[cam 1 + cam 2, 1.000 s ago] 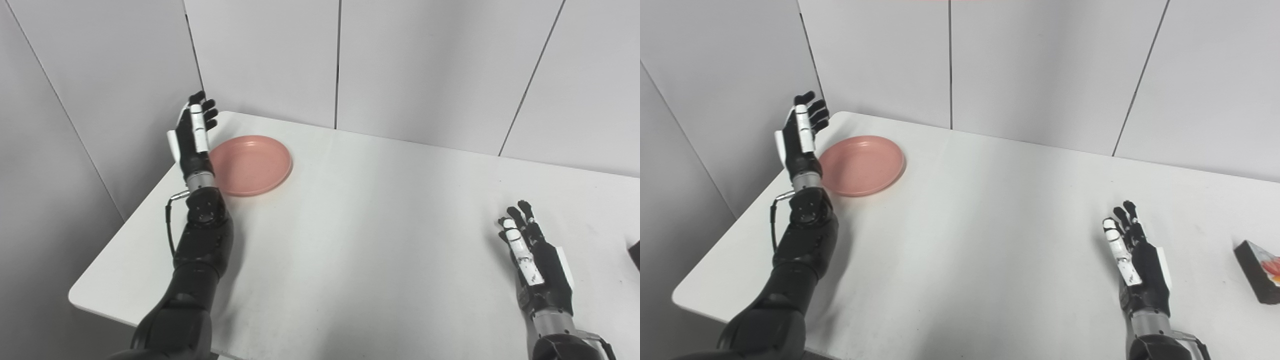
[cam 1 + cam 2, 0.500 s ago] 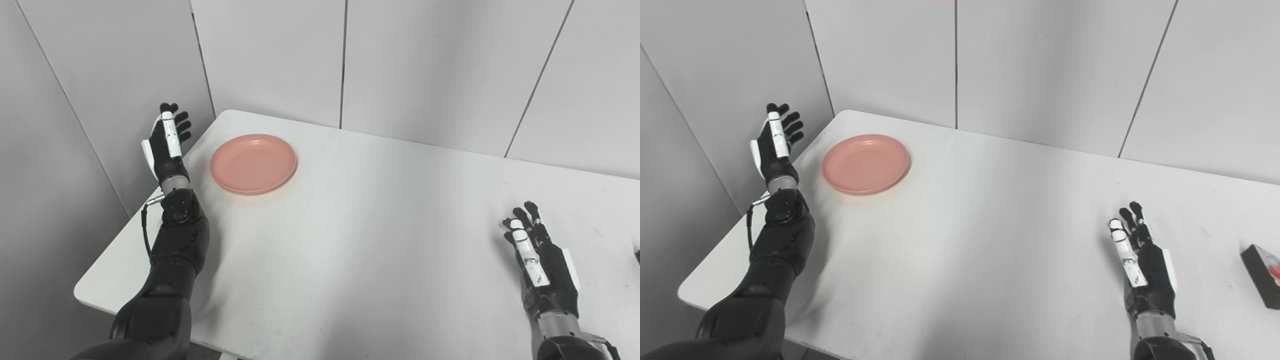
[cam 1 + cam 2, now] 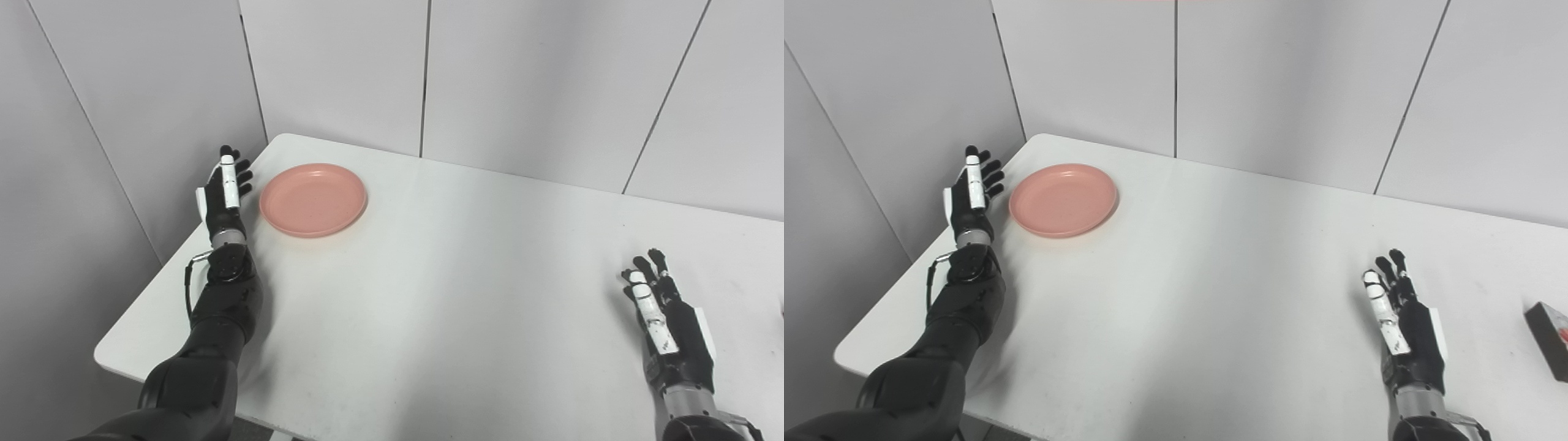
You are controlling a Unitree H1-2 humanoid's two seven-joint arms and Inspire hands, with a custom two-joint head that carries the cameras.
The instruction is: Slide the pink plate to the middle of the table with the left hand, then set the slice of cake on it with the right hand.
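The pink plate (image 3: 313,198) lies flat near the far left corner of the white table (image 3: 465,269). My left hand (image 3: 223,194) is open and empty, on edge just left of the plate with a small gap between them. My right hand (image 3: 664,321) is open and empty, resting near the table's right front. The slice of cake (image 3: 1551,331), dark with a red spot on top, lies at the far right edge of the right eye view, to the right of my right hand. In the left eye view it is almost wholly cut off.
Grey wall panels (image 3: 343,67) stand close behind the table and along its left side, just beyond my left hand. The table's left edge (image 3: 153,288) runs under my left forearm.
My left hand swung out to the left off the plate's rim, then came back in and lower beside the plate. The camera shifted slightly. My right hand kept still.
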